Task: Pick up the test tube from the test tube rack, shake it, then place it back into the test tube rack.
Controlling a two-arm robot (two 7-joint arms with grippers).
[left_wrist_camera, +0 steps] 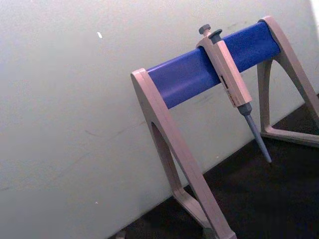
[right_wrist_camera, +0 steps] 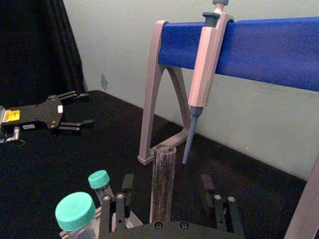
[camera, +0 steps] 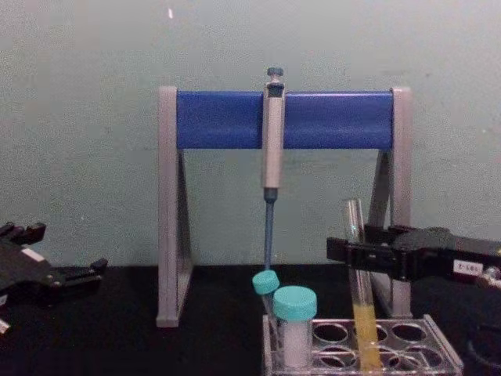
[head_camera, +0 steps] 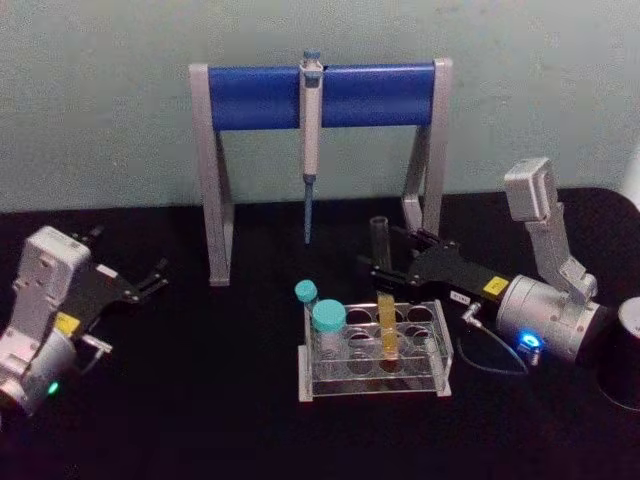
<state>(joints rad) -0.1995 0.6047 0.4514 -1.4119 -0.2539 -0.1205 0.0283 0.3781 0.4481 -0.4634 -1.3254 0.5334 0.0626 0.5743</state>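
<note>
Right gripper (head_camera: 385, 252) has its black fingers wide around the tall, thin glass test tube (head_camera: 386, 335), standing in the clear plastic test tube rack (head_camera: 442, 368). Left gripper (head_camera: 152, 280) sits open.

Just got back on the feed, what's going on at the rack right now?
The right hand is at the test tube, open and straddling the glass above the yellow-orange liquid, starting to close on it. The tube stands upright in the test tube rack and has not been lifted. The left hand is parked open off to the left, well away from the rack.
</note>
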